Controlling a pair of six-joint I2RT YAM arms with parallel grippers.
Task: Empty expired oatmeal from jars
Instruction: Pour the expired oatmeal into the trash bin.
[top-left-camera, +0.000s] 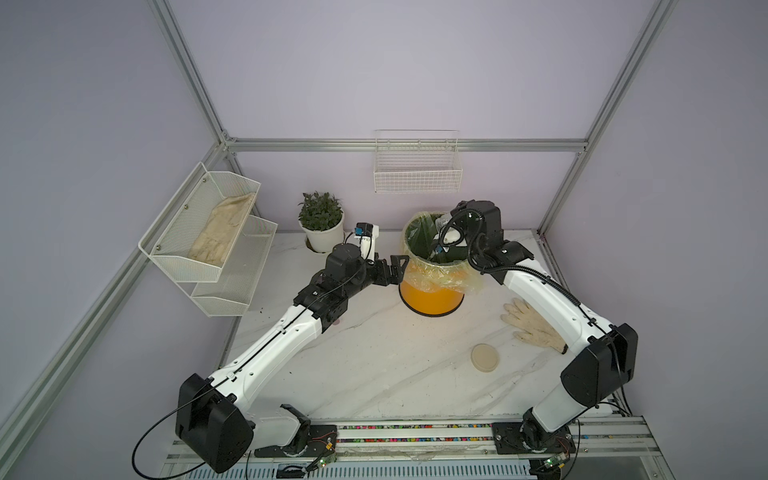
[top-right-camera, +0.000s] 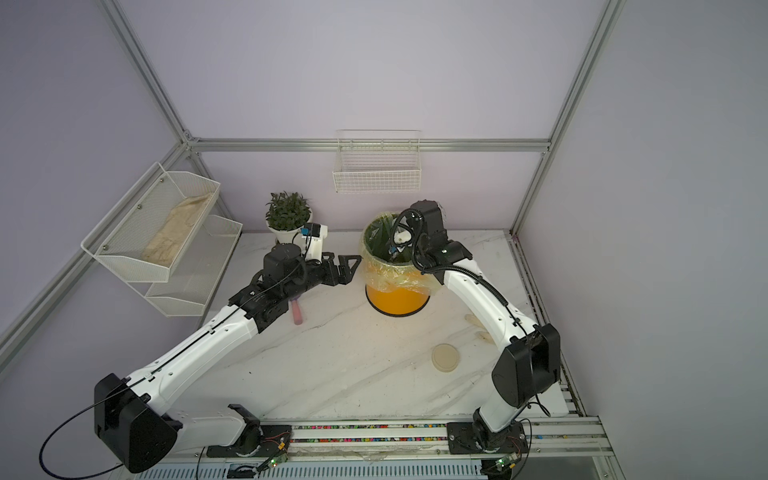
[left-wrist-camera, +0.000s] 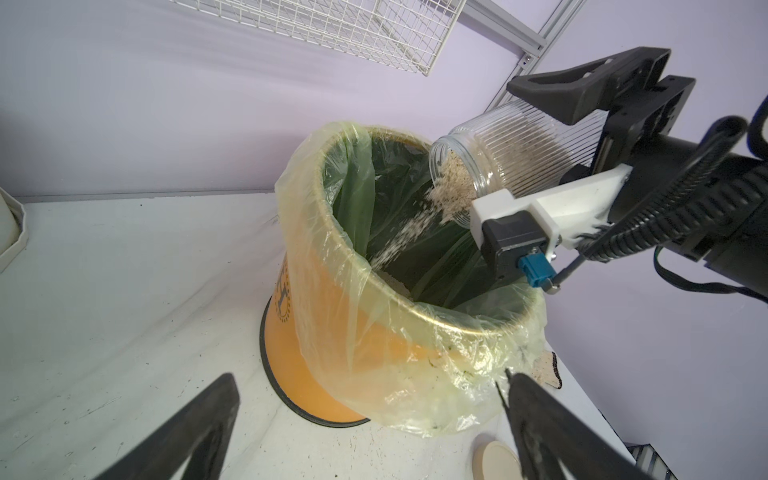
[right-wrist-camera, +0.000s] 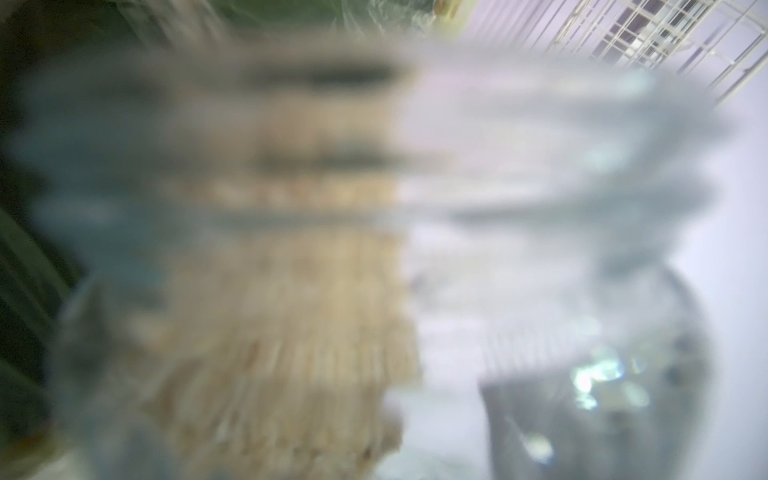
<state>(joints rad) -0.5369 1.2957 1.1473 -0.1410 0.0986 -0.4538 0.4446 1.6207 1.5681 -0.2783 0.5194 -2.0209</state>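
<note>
Orange bin (left-wrist-camera: 299, 361), just the one, stands toward the far edge of the table (top-left-camera: 374, 353) and is lined with a yellowish-green bag (left-wrist-camera: 332, 270). Dark lettering and a round emblem sit on its wall, but the bag cuts them off and they can't be read.

One jar (left-wrist-camera: 498, 149), clear and ribbed with its lid off, is clamped at the base end by the right gripper (left-wrist-camera: 536, 145) above the bin's rim. Its long axis slopes down, mouth lowest, pointing into the bin's opening.

Oatmeal (left-wrist-camera: 451, 195) pours from that mouth in a thin stream. A small pale heap lies at the bottom of the bag, and more is banked along the jar's lower wall. The right wrist view is all blur, beige behind a clear wall.

Left gripper (top-right-camera: 345, 266) has its jaws spread wide and grips nothing, just beside the bin's left wall; touching or not, can't tell.

One round beige lid (top-left-camera: 485, 357) lies flat toward the table's front right.

One glove (top-left-camera: 532, 328) by the right edge, and a beige cloth (top-left-camera: 222, 230) in the upper tier of the mesh shelf (top-left-camera: 183, 253).
</note>
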